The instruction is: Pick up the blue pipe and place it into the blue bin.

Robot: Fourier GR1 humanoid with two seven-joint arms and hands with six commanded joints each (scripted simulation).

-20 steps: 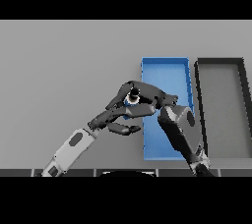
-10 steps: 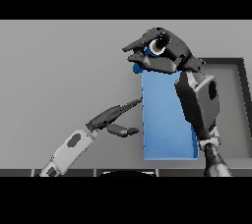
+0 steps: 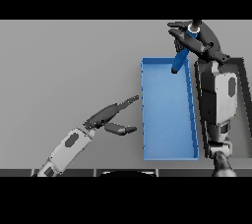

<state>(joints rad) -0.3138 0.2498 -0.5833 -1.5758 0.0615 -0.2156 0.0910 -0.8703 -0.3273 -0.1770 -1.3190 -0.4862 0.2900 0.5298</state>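
You see the right robot hand curled around the blue pipe, which hangs tilted over the blue bin's far right corner. Your left robot hand rests open above the worktop.

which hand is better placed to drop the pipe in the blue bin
The right hand: its fingers are already curled round the blue pipe, raised over the far end of the blue bin. The left hand is open beside the bin, holding nothing.
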